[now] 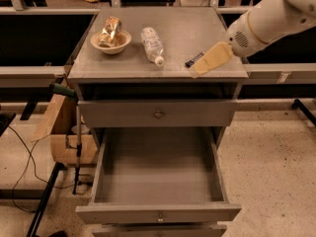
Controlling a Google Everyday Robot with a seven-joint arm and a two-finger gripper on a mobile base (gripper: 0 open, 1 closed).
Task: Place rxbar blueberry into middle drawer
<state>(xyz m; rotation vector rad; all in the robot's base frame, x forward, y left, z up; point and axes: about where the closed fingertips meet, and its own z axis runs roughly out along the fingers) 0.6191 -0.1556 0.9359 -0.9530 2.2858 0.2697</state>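
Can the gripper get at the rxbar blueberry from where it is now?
Probably yes: the gripper hangs right over the rxbar blueberry on the cabinet top, the bottle lies well aside, nothing between.

My tan gripper (201, 68) hovers over the grey cabinet top (182, 28) beside the navy-black bar (194, 59); the open drawer (158, 214) is plain grey, the packet (109, 31) shiny gold.

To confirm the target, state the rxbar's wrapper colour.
The rxbar blueberry is dark navy-black, best in the camera view; the gripper partly covers it.
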